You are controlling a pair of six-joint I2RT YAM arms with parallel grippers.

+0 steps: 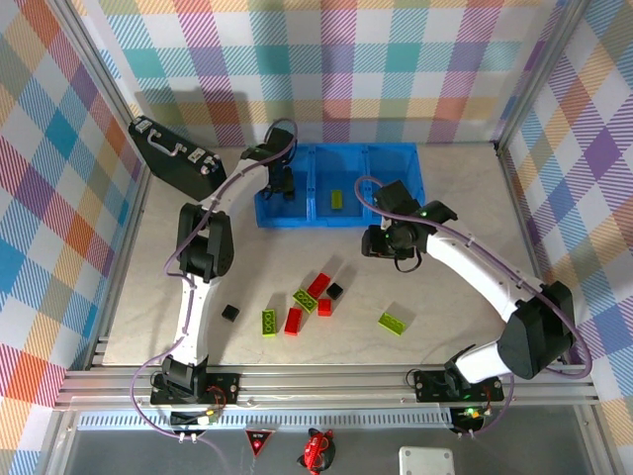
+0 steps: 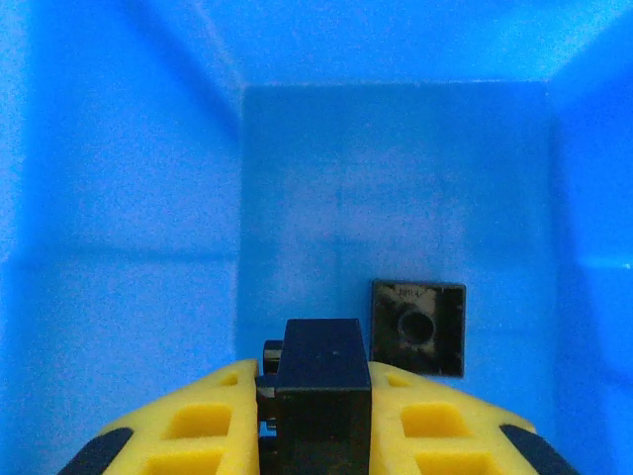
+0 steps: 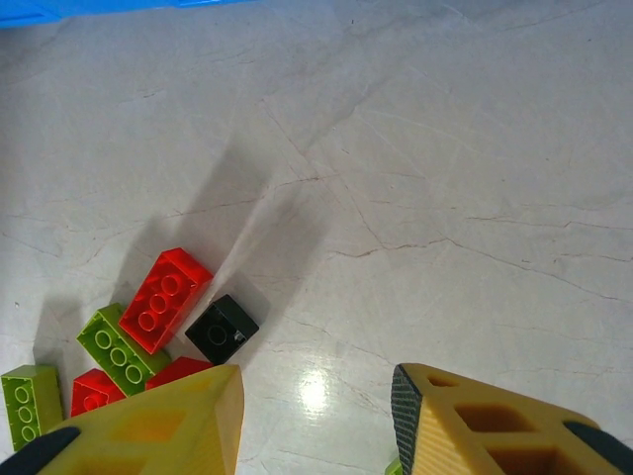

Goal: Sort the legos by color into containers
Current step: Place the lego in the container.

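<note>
The blue tray [image 1: 396, 148] stands at the back of the table. My left gripper [image 1: 282, 184] hangs inside its left compartment [image 2: 119, 198], shut on a black lego [image 2: 321, 371]. Another black lego [image 2: 418, 327] lies upside down on that compartment's floor. A lime-green lego [image 1: 337, 201] lies in the middle compartment. My right gripper [image 1: 386, 243] hovers open over bare table in front of the tray, nothing between its fingers [image 3: 316, 396]. Down and to its left, loose legos lie in a cluster: red [image 3: 165, 299], black [image 3: 223, 329] and green [image 3: 114, 346]. A lone green one [image 1: 393, 323] lies further right.
A black case [image 1: 176, 156] leans at the back left beside the tray. A single black lego [image 1: 230, 313] lies near the left arm [image 1: 198, 297]. Plaid walls close in the table on three sides, and an aluminium rail [image 1: 326, 381] runs along the near edge.
</note>
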